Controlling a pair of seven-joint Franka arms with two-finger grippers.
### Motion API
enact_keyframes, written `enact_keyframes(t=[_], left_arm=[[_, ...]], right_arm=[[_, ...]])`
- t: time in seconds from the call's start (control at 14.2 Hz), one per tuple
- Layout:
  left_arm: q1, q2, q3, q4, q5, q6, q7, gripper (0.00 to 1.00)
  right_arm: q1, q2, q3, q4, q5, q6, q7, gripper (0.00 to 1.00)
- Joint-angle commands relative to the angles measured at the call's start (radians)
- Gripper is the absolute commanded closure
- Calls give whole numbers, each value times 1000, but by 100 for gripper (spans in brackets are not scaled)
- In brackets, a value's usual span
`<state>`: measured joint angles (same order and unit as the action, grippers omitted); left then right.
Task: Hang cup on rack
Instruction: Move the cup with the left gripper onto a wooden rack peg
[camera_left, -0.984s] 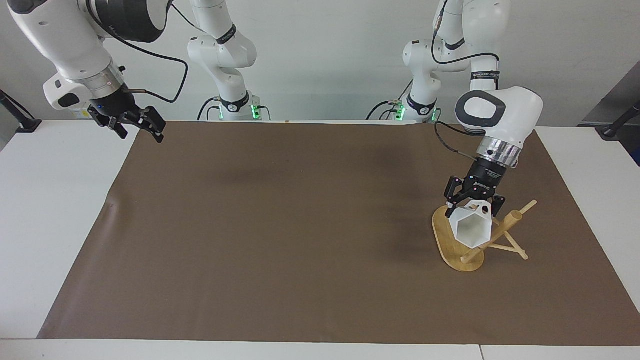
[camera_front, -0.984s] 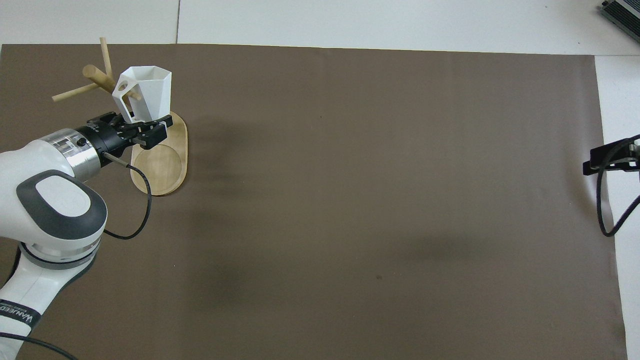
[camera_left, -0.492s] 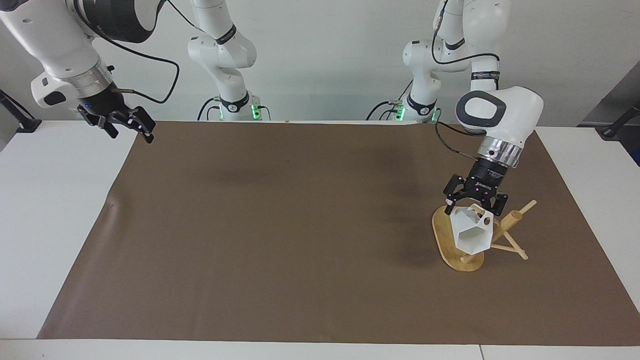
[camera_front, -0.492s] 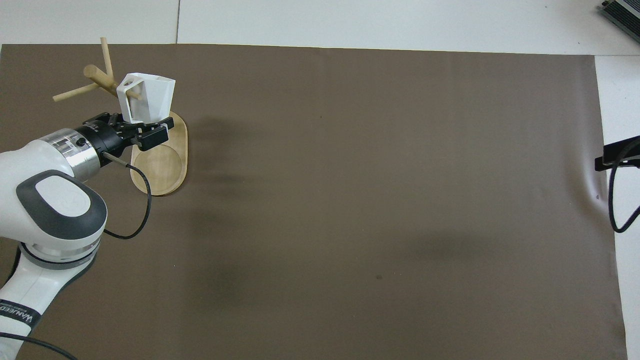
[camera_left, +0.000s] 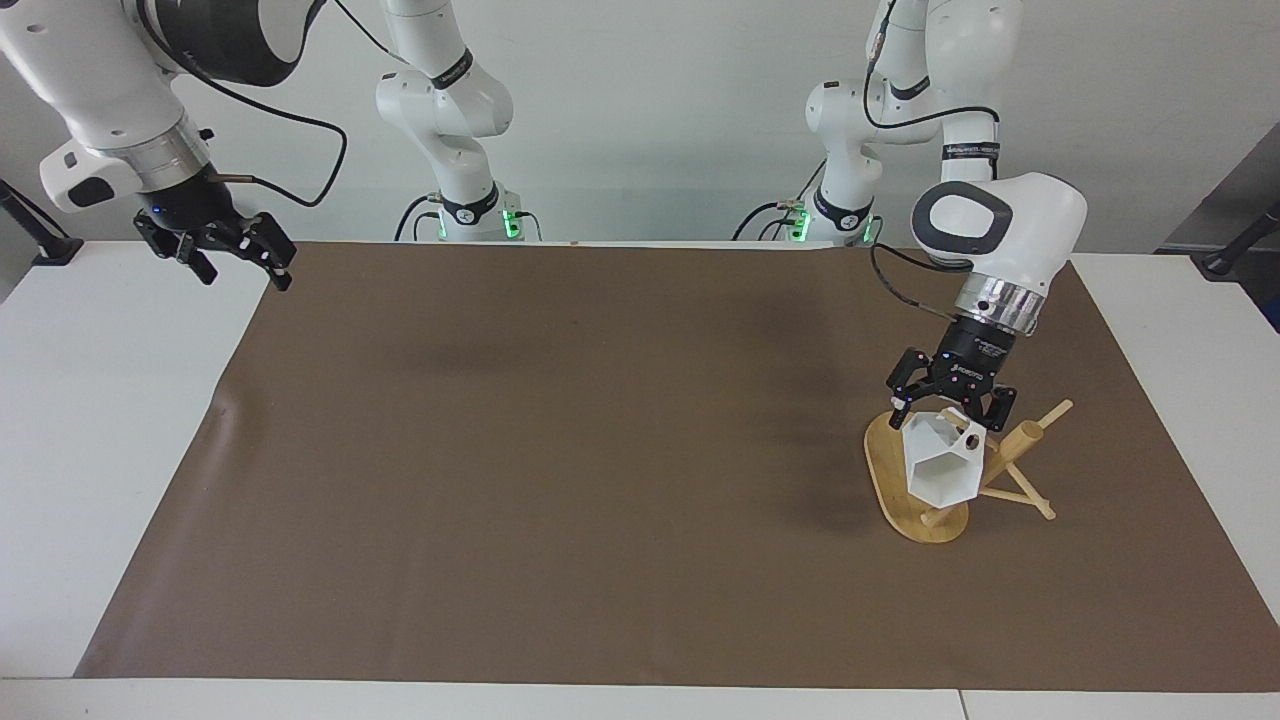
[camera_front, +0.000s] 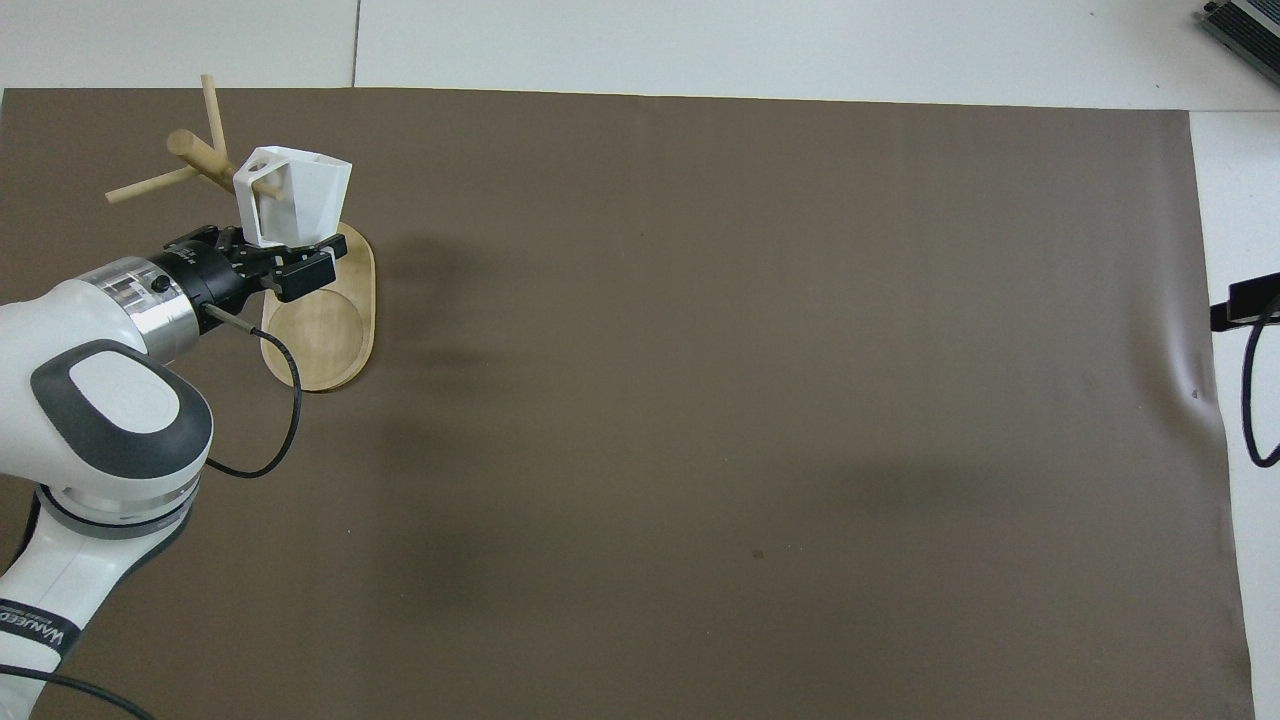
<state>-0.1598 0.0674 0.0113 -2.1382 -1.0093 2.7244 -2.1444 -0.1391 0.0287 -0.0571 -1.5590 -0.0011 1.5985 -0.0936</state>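
Note:
The white faceted cup (camera_left: 940, 462) (camera_front: 300, 195) hangs by its handle on a peg of the bamboo rack (camera_left: 1022, 440) (camera_front: 190, 150), its mouth tipped away from the robots. The rack's oval base (camera_left: 882, 468) (camera_front: 320, 335) lies on the brown mat toward the left arm's end of the table. My left gripper (camera_left: 950, 408) (camera_front: 275, 252) hovers open over the base, its fingers spread on either side of the cup's closed end and not gripping it. My right gripper (camera_left: 232, 262) (camera_front: 1240, 305) is open, holds nothing and hangs over the mat's edge at the right arm's end.
A brown mat (camera_left: 560, 460) covers most of the white table (camera_left: 100, 400). The rack's thin pegs (camera_left: 1040, 505) stick out sideways from the post, toward the left arm's end of the table and away from the robots.
My left gripper has opened and let go of the cup, which has settled lower on the peg. My right arm has shifted only slightly toward its own end of the table.

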Motion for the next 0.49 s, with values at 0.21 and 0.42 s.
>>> enact_keyframes(t=[0.21,0.42], left_arm=[[85,-47,9,21,92,-178,-15,0],[86,-83,10,14,167,-201,-17,0]], right_arm=[[-14,-13,33,-16,-20,20,51,0],[-17,-13,71,-10,-17,15,45,0]])
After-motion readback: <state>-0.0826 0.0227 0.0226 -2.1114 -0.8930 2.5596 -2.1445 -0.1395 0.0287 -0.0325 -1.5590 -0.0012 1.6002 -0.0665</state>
